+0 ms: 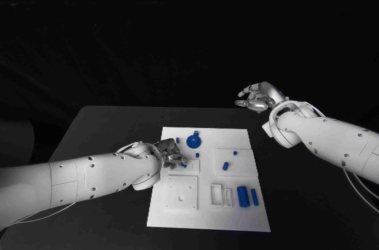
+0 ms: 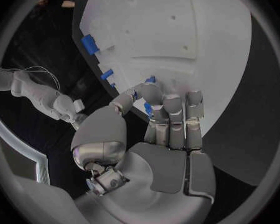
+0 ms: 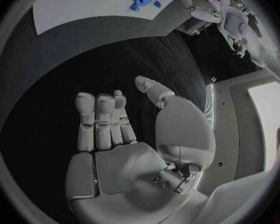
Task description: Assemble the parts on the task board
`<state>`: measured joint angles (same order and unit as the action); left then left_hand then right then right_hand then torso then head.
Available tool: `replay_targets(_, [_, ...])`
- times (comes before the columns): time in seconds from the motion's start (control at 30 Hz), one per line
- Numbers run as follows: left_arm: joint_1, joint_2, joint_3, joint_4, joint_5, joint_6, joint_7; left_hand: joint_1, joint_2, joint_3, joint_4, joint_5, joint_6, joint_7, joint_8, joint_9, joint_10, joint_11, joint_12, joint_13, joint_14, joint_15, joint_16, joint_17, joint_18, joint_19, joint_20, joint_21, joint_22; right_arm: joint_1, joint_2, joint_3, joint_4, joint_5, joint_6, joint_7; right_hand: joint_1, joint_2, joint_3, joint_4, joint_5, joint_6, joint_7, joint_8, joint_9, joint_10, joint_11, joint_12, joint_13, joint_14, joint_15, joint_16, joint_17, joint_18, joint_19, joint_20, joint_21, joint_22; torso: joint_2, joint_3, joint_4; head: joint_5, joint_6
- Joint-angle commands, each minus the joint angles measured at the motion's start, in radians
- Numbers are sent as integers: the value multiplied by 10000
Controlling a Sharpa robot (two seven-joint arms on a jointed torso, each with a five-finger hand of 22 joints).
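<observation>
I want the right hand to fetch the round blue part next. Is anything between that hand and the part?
Nothing visible blocks it. The right hand hangs open beyond the far edge of the task board; only bare black table and white board lie between it and the round blue part. The left hand is nearer the robot.

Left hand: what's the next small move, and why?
Probably open the left hand to release the small blue part at its fingertips. The hand sits at the task board's left edge, fingers on that part, while the right hand hangs open off the board, holding nothing.
</observation>
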<state>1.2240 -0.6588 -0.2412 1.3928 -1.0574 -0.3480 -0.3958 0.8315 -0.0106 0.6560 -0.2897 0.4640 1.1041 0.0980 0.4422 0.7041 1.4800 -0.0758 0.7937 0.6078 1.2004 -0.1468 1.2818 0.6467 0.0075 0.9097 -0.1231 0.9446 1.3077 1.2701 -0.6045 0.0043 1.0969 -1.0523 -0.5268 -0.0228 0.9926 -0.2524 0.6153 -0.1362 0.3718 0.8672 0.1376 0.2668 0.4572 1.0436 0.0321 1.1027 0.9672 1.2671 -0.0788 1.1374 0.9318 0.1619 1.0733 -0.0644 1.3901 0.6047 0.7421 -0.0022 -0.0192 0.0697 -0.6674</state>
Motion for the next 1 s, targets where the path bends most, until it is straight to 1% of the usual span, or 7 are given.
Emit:
replay_targets(0.03, [-15,31,-3,-2,-72,157,69,89,55,57,-20,71,1360,-1188,36,1341,-527,-481,66,-13,-19,-176,42,-14,78,-65,-1328,51,128,2,13,5,-5,-59,137,6,-9,74,-47,10,55,1,84,-2,17,-67,-4,59,-17,52,-2,-55,16,999,-27,-68,-53,10,-1,-7,1,6,0])
replay_targets(0.13, [-16,34,-3,18,-200,285,61,94,48,59,-23,72,1360,-1189,34,1344,-528,-483,70,-18,-18,-178,44,-20,80,-64,-1329,53,126,2,17,5,-6,-59,163,-4,-10,76,-50,10,58,1,83,-2,17,-66,-4,61,-19,52,-2,-55,17,999,-26,-69,-54,11,-3,-7,2,2,-11])
replay_targets(0.27, [-18,32,-3,27,-314,398,37,149,-16,78,-28,93,1370,-1197,29,1362,-526,-489,98,-41,-10,-184,67,-46,89,-66,-1337,71,122,2,27,5,-14,-59,162,-3,-12,78,-53,9,60,1,83,-1,18,-66,-5,63,-21,53,-2,-56,19,999,-24,-71,-55,13,1,-9,1,8,-14])
replay_targets(0.4, [-19,28,-3,20,-326,419,19,173,-36,86,-26,103,1375,-1198,26,1369,-526,-491,111,-50,-8,-186,78,-58,91,-66,-1339,78,120,2,30,5,-11,-59,162,-4,-14,80,-57,9,62,1,83,-1,18,-66,-5,65,-24,55,-2,-56,20,999,-22,-73,-56,15,-4,-5,7,8,-23])
replay_targets(0.57, [-20,22,-3,19,-328,424,7,185,-41,88,-25,108,1379,-1199,25,1375,-524,-492,121,-56,-6,-186,87,-65,91,-65,-1340,84,119,2,34,5,-13,-59,170,-7,-17,84,-61,8,66,0,83,-1,19,-66,-5,67,-27,56,-3,-57,22,999,-21,-75,-57,17,0,-8,-2,10,-35])
replay_targets(0.83, [-20,21,-3,5,-335,444,-27,196,-43,89,-23,117,1384,-1200,24,1382,-523,-493,134,-63,-4,-187,97,-74,91,-62,-1340,92,117,2,33,5,-14,-59,176,-12,-18,88,-65,7,70,-1,83,-1,19,-67,-5,70,-31,57,-3,-58,25,999,-19,-79,-60,19,-1,-11,0,13,-34])
replay_targets(1.0, [-20,64,-3,-22,-338,450,-60,200,-42,87,-21,146,1393,-1202,24,1391,-521,-494,151,-72,-1,-189,111,-85,91,-58,-1340,103,115,2,35,5,-20,-60,186,-26,-20,90,-69,6,74,-1,83,0,20,-68,-6,72,-34,58,-3,-59,27,999,-18,-81,-61,21,2,-6,2,19,-35])
